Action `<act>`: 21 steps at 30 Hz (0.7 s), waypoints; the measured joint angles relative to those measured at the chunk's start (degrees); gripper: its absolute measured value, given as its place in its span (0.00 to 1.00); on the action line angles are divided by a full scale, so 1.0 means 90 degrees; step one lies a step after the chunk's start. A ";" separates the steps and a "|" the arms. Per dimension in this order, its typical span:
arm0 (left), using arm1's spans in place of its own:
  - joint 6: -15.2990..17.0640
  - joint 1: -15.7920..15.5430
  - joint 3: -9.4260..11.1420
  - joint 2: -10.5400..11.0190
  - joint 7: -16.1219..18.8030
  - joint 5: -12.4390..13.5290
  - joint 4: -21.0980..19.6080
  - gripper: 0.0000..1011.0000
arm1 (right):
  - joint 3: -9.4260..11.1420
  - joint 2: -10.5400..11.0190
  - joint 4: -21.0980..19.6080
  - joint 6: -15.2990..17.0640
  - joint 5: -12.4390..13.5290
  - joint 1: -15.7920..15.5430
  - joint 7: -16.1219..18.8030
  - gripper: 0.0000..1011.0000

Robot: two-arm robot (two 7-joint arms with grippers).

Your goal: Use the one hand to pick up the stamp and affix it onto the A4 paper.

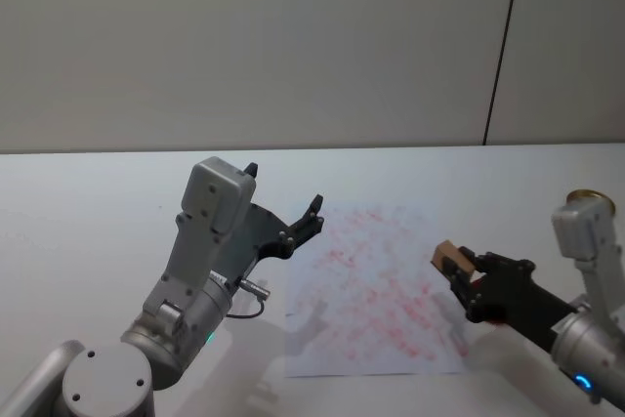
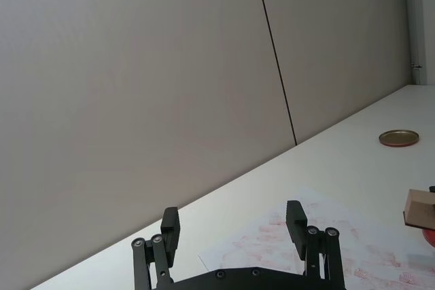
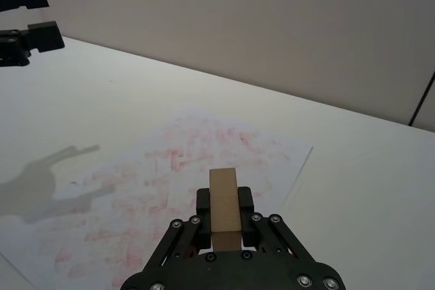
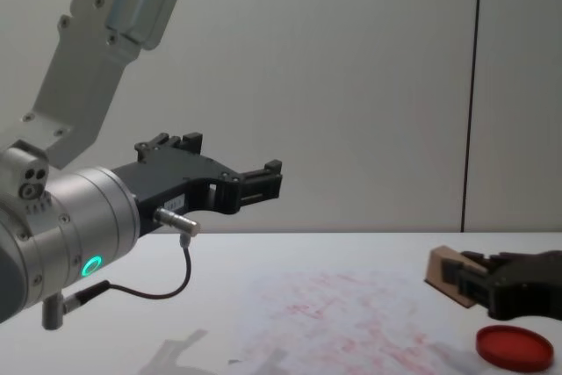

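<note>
Holding the stamp (image 1: 451,261) clenched in my right gripper (image 1: 459,275) above the right edge of the A4 paper (image 1: 371,300) — left gripper (image 1: 283,187) parked agape at left — I judge a flat downward press comes next.

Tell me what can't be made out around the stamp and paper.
- Stamp: lower end hidden between the right hand's fingers, right wrist view.
- Stamp, left wrist view: cut by the picture's edge, beyond the open left hand.
- A4 paper: red marks too faint to read, head view.
</note>
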 joint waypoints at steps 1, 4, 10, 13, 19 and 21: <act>0.0000 0.0000 0.0000 0.0000 0.0000 0.0000 0.0000 0.98 | -0.0023 -0.0033 0.0004 0.0032 0.0000 0.0033 0.0023 0.22; 0.0000 0.0000 0.0000 0.0000 0.0000 0.0000 0.0000 0.98 | -0.0073 -0.0103 0.0052 0.0104 -0.0001 0.0099 0.0070 0.22; 0.0000 0.0000 0.0000 0.0000 0.0000 0.0000 0.0000 0.98 | -0.0156 -0.0213 0.0173 0.0207 -0.0019 0.0193 0.0129 0.22; 0.0000 0.0000 0.0000 0.0000 0.0000 0.0000 0.0000 0.98 | -0.0195 -0.0260 0.0240 0.0262 -0.0032 0.0231 0.0156 0.22; 0.0000 0.0000 0.0000 0.0000 0.0000 0.0000 0.0000 0.98 | -0.0261 -0.0319 0.0339 0.0342 -0.0050 0.0252 0.0192 0.22; 0.0000 0.0000 0.0000 0.0000 0.0000 0.0000 0.0000 0.98 | -0.0280 -0.0328 0.0361 0.0362 -0.0050 0.0251 0.0207 0.22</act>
